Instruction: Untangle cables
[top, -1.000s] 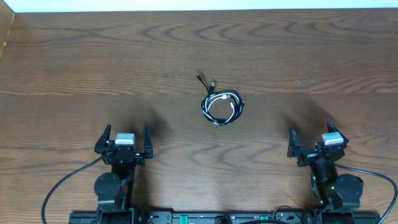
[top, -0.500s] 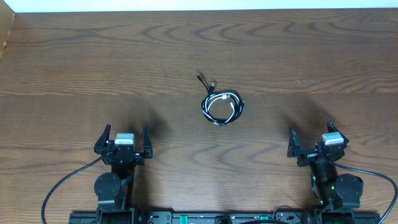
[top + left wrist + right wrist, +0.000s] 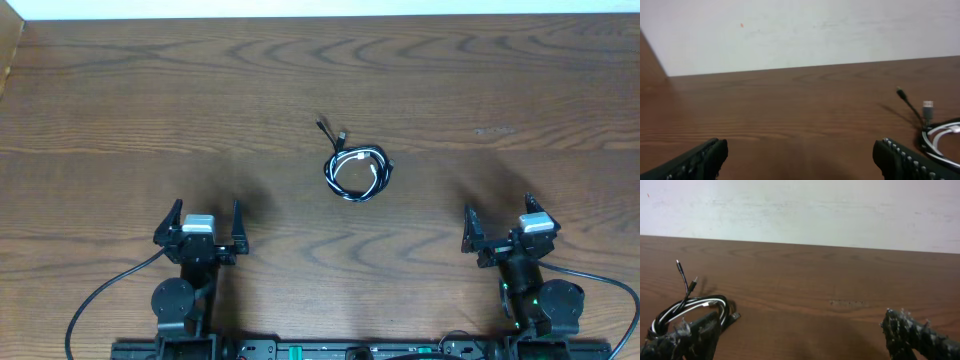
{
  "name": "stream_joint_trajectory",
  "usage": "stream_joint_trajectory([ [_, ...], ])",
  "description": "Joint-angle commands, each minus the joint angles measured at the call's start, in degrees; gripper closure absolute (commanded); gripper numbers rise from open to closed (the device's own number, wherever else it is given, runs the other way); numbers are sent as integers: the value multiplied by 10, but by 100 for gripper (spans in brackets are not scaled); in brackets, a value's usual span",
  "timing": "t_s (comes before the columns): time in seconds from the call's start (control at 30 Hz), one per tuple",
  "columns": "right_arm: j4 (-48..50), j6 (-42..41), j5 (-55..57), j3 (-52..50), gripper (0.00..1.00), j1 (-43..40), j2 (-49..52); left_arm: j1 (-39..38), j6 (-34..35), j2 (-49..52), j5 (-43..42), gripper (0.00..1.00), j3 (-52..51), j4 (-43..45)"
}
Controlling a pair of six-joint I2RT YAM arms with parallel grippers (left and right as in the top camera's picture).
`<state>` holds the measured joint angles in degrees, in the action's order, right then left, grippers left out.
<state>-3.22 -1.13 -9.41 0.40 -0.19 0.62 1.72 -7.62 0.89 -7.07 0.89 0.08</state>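
Cables (image 3: 358,172): I logged 1 small coil near the middle of the counter (image 3: 520,90), white and black strands looped together in a near-round ring. 2 thin black tails (image 3: 330,135) left the ring's far side and ran toward the far-left. With them, the bundle's long axis lay diagonal, near-right to far-left. Each tail ended in a small plug, and a 3rd plug end poked out at the ring's right side. I could not tell the plug types apart from overhead.

Left pincer (image 3: 204,220): spread wide, nothing between the fingers, well above the counter at the near edge, pointed at the far edge. Its arm was folded back over its base. The coil sat well apart from it, ahead and to its right. My left wrist view caught the coil only at the right border.

Right pincer (image 3: 499,218): also spread wide, holding nothing, arm folded back likewise. The coil sat well apart, ahead and to its left. In my right wrist view it showed just past the left fingertip (image 3: 682,337).
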Motion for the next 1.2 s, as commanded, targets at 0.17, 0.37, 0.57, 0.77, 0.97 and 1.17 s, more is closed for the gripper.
stream_joint_trajectory([
  [0.17,0,-10,-27,-1,1,5,-3,-2,11,69,-30,2,38,2],
  [0.37,0,-10,-28,-1,1,5,-3,-2,10,174,-35,2,101,1],
  [0.57,0,-10,-43,-1,1,5,-3,-2,9,294,-59,2,178,-11],
  [0.77,0,-17,-43,0,1,5,-2,-2,9,372,-91,2,233,-14],
  [0.97,-1,-21,-84,3,1,5,-2,-2,8,398,-105,2,273,-42],
  [1.17,-1,-21,-94,14,1,5,4,-2,9,398,-105,2,289,-71],
])
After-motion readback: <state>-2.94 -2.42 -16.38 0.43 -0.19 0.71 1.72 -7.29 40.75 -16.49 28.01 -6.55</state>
